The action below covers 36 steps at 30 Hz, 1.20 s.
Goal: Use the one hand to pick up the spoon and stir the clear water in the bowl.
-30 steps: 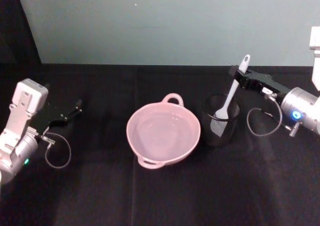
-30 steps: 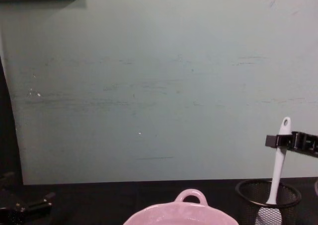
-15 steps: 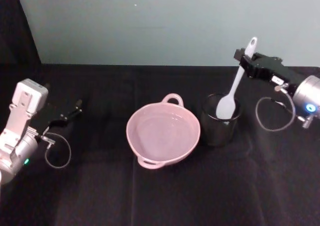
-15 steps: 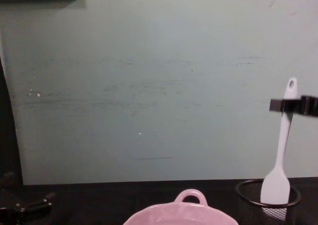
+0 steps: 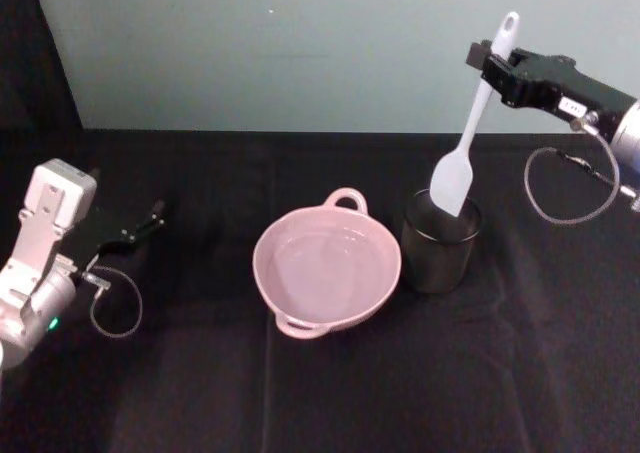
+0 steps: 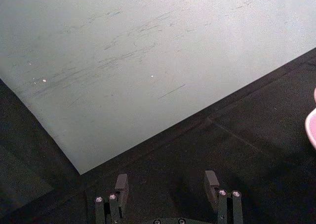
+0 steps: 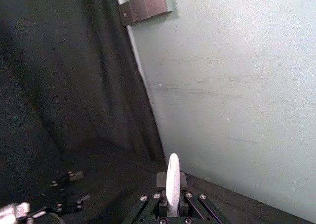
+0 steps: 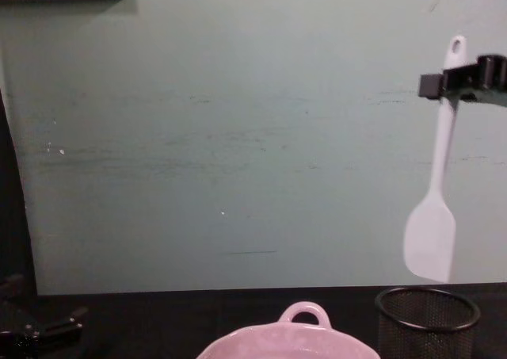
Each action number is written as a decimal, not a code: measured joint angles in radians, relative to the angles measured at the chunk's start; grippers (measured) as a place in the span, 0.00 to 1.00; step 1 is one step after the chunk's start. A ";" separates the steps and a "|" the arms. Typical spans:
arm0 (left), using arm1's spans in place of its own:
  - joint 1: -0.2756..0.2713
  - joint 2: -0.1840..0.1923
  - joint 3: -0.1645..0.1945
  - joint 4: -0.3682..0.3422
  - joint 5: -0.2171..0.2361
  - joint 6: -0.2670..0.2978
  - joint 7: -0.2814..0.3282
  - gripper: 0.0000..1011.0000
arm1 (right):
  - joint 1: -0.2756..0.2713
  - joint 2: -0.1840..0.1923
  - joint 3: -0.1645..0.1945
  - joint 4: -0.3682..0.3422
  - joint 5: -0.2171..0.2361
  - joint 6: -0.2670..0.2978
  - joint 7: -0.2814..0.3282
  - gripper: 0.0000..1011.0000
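Note:
My right gripper [image 5: 488,61] is shut on the upper handle of the white spoon [image 5: 474,123], which hangs almost upright. Its flat head [image 8: 429,240] hangs in the air just above the black mesh cup [image 8: 428,310]. In the right wrist view the handle end [image 7: 173,182] sticks up between the closed fingers. The pale pink bowl [image 5: 266,278] sits at the table's middle, left of the cup, holding clear water [image 5: 325,263]. My left gripper [image 5: 146,221] rests open at the far left of the table, its fingers [image 6: 121,183] apart with nothing between them.
The black mesh cup [image 5: 440,243] stands close against the bowl's right side. A black cloth covers the table, and a pale green wall rises behind it. The bowl's loop handle [image 8: 304,311] faces the wall. A cable loop [image 5: 560,188] hangs under the right wrist.
My right gripper has risen with the spoon, drawing its head up out of the mesh cup until it hangs above the rim. The left arm and the bowl have not moved.

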 joint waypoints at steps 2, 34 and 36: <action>0.000 0.000 0.000 0.000 0.000 0.000 0.000 1.00 | 0.021 0.000 -0.012 -0.009 0.017 0.027 0.000 0.12; 0.000 0.000 0.000 0.000 0.000 0.000 0.000 1.00 | 0.172 -0.214 -0.282 0.427 -0.238 -0.396 0.296 0.12; 0.000 0.000 0.000 0.000 0.000 0.000 0.000 1.00 | 0.153 -0.211 -0.283 0.412 -0.250 -0.413 0.300 0.12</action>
